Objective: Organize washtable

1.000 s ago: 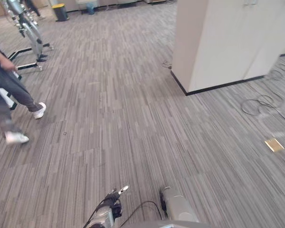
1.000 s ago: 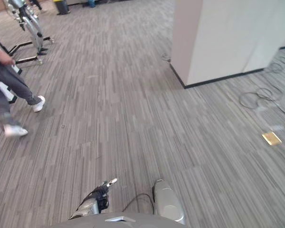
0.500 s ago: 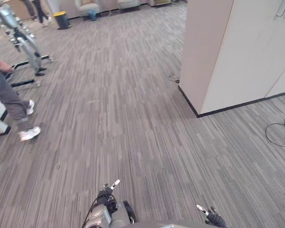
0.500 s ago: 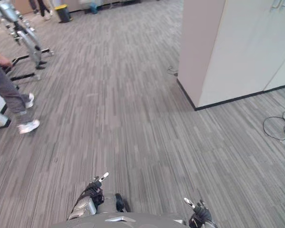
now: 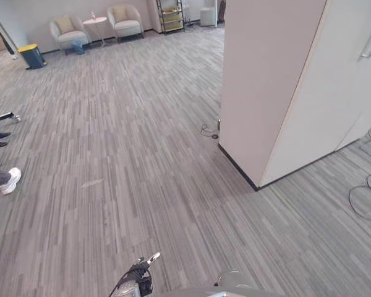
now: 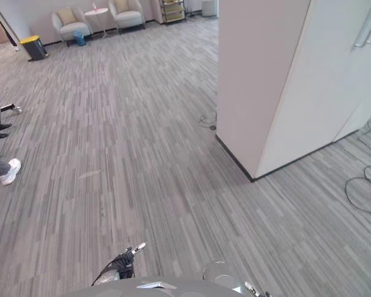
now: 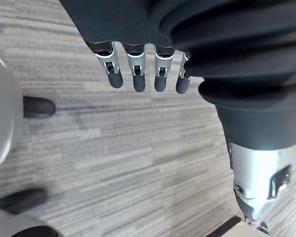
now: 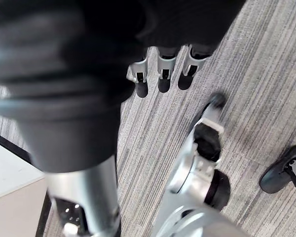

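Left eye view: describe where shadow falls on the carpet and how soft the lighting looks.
Left eye view: the cabinet throws a soft-edged shadow on the carpet by its base, suggesting diffuse light; the carpet looks paler toward the armchairs. Left wrist view: fingers of the left robot hand carry small highlights.

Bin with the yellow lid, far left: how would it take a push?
The bin looks taller than wide, so a high push would probably tip it. On the carpet it would likely drag rather than slide.
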You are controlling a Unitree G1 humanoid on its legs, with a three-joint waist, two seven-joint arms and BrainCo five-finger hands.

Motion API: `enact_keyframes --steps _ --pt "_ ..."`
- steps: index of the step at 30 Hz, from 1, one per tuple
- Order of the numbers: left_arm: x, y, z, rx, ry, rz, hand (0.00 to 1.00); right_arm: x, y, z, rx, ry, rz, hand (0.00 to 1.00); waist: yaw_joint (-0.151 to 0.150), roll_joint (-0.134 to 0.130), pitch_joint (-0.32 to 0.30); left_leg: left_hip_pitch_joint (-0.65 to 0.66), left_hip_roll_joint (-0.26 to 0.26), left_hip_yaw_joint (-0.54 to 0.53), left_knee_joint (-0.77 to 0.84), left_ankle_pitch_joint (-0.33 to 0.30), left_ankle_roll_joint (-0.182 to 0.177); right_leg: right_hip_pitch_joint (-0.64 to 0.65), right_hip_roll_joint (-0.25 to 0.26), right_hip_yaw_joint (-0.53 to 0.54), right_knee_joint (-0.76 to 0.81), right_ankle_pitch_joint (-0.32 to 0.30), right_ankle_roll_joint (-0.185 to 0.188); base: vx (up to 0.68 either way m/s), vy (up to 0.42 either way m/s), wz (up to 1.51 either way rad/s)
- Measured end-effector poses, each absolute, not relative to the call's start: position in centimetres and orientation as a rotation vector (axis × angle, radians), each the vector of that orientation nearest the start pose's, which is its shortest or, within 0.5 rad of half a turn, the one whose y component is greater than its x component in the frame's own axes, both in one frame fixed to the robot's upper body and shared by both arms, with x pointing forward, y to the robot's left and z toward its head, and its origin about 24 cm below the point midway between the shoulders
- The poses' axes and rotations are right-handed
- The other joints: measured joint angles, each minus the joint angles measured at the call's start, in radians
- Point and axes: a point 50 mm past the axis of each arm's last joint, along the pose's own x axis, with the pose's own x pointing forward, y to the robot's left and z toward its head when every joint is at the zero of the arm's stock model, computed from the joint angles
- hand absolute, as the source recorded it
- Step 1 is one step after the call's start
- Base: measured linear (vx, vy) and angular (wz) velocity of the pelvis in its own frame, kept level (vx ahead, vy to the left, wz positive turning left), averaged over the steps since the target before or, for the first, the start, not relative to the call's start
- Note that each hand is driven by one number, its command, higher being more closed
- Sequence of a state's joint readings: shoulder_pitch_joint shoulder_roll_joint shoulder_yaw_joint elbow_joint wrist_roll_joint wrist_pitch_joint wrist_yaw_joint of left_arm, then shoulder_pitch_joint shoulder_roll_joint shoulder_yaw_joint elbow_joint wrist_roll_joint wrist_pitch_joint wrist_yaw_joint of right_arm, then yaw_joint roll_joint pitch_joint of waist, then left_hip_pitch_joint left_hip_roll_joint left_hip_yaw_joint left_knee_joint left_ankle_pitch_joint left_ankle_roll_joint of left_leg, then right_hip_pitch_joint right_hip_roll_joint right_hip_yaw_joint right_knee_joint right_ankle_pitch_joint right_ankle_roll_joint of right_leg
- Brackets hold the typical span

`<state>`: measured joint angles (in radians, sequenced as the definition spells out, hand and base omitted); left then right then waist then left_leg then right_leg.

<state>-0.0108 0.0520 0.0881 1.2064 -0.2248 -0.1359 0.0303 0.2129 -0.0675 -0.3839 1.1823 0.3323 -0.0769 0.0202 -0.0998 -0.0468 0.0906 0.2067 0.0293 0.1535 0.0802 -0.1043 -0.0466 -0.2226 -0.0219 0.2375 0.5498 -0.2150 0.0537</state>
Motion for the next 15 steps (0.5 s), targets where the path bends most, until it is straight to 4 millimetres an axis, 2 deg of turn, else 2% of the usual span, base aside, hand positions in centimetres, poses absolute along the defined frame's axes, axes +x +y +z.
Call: enact_keyframes --steps 1,2,4,6,8,11,12,15 --pt "10.8 16.8 -16.5 -0.223 1.052 0.276 0.00 0.6 -22.3 -17.1 0.406 1.188 -0.685 0.00 0.004 0.045 -0.006 0.003 0.040 0.002 -0.010 -0.022 -0.010 0.016 0.033 -0.021 -0.013 0.002 -0.012 0.31 -0.241 0.40" --pt "11.2 16.3 -16.3 -0.244 1.030 0.279 0.00 1.6 -22.3 -17.0 0.402 1.165 -0.673 0.00 0.021 0.054 0.000 0.010 0.052 0.003 -0.015 -0.021 -0.010 0.009 0.047 -0.029 -0.007 0.002 -0.012 0.39 -0.234 0.14" --pt "11.3 15.9 -16.3 -0.276 1.023 0.293 0.00 2.8 -22.2 -17.0 0.382 1.146 -0.630 0.00 0.027 0.059 0.005 0.023 0.066 -0.012 -0.018 -0.002 -0.017 0.030 0.054 -0.056 0.007 -0.001 -0.017 0.29 -0.192 0.10" --pt "11.5 15.5 -16.2 -0.303 1.015 0.302 0.00 2.9 -22.0 -17.0 0.364 1.153 -0.607 0.00 0.027 0.049 0.014 0.054 0.073 -0.032 0.000 0.007 -0.018 0.088 0.045 -0.085 0.001 -0.001 -0.017 0.24 -0.101 0.42" --pt "11.2 15.3 -16.3 -0.319 1.018 0.305 0.00 2.9 -22.0 -17.0 0.357 1.158 -0.602 0.00 0.030 0.050 0.000 0.070 0.076 -0.038 0.008 0.014 -0.030 0.123 0.039 -0.095 -0.015 -0.007 -0.026 0.20 -0.023 0.36" --pt "11.1 15.6 -16.3 -0.345 1.012 0.344 0.00 3.9 -22.0 -16.9 0.360 1.135 -0.590 0.00 0.035 0.048 -0.011 0.038 0.063 -0.041 0.008 0.020 -0.038 0.120 0.013 -0.113 -0.056 -0.014 -0.035 0.11 0.020 0.17" --pt "9.6 18.2 -16.7 -0.249 1.066 0.353 0.00 2.8 -22.6 -17.1 0.439 1.153 -0.702 0.00 0.051 0.048 -0.004 -0.016 -0.007 -0.145 -0.077 -0.021 -0.027 0.044 -0.017 -0.058 -0.105 0.002 0.021 0.03 0.006 0.06" --pt "9.6 18.2 -16.7 -0.249 1.066 0.353 0.00 2.8 -22.6 -17.1 0.439 1.153 -0.702 0.00 0.051 0.049 -0.004 -0.010 -0.007 -0.144 -0.077 -0.021 -0.027 0.047 -0.017 -0.058 -0.105 0.002 0.021 0.00 0.000 0.00"
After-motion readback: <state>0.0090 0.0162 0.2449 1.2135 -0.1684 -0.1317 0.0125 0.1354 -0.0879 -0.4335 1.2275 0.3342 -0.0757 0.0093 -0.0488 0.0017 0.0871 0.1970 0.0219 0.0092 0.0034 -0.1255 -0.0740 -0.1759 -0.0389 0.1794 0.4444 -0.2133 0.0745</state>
